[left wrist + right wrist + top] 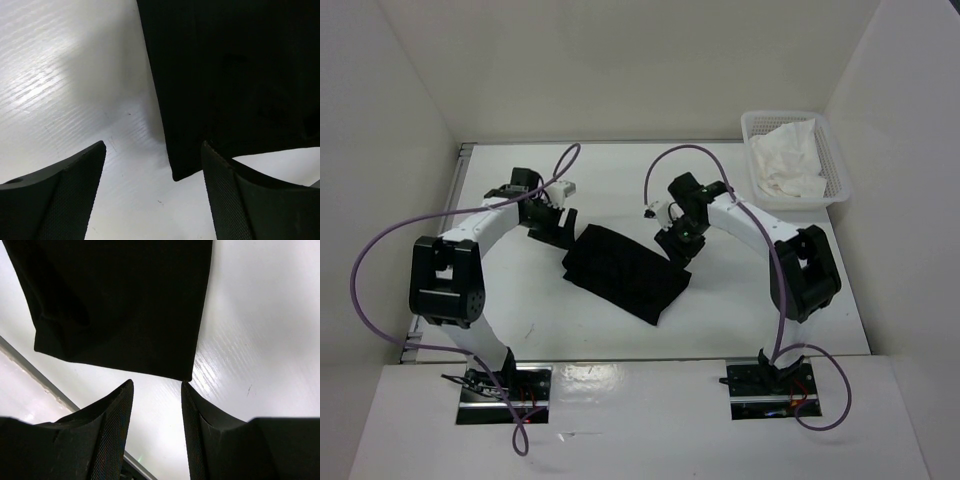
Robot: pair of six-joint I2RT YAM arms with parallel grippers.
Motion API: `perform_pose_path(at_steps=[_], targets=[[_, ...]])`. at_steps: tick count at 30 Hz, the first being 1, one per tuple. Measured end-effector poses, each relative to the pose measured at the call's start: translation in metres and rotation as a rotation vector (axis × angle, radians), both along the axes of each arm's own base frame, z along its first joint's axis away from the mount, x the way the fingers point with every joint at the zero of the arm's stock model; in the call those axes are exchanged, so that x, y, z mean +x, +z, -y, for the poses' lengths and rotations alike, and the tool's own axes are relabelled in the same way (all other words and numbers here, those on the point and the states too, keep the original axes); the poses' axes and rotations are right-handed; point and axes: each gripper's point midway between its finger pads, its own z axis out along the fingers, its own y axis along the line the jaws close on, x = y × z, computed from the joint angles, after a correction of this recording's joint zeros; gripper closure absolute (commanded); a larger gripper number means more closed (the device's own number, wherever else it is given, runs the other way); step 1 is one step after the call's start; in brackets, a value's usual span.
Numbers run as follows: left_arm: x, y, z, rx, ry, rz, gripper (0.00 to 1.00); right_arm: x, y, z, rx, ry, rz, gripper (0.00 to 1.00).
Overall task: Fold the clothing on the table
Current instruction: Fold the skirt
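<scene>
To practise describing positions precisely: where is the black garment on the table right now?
In the top view, the black garment lies flat near the middle of the table, between the left end effector and the right end effector.

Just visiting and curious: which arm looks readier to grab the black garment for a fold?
Probably left. The left gripper is wide open with a corner of the clothing lined up between its fingers; the right gripper is narrower, the hem beyond its fingertips.
</scene>
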Motion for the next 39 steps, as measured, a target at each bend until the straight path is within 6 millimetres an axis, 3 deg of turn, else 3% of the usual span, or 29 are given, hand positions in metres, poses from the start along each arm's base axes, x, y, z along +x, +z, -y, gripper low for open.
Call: perform_pose_path(at_steps=[6, 7, 9, 16, 21, 33, 39], targets=[[-0.019, -0.004, 0.013, 0.008, -0.046, -0.068, 0.34, 0.001, 0.001, 0.002, 0.000, -0.010, 0.016, 0.52], [-0.023, -0.004, 0.014, 0.010, -0.054, -0.081, 0.42, 0.001, 0.001, 0.002, 0.001, -0.010, 0.019, 0.52], [-0.031, -0.005, 0.019, 0.013, -0.072, -0.105, 0.49, 0.002, 0.001, 0.001, 0.004, -0.011, 0.022, 0.52], [-0.049, -0.007, 0.032, 0.034, -0.124, -0.136, 0.54, 0.003, 0.002, -0.003, 0.022, -0.007, 0.018, 0.52], [-0.058, -0.012, 0.031, 0.050, -0.127, -0.159, 0.60, 0.004, 0.002, -0.006, 0.035, -0.004, 0.012, 0.52], [-0.061, -0.016, 0.028, 0.061, -0.120, -0.168, 0.86, 0.003, 0.002, -0.009, 0.049, 0.000, 0.005, 0.52], [-0.059, -0.016, 0.026, 0.060, -0.110, -0.165, 0.92, 0.003, 0.003, -0.009, 0.052, 0.001, 0.004, 0.52]])
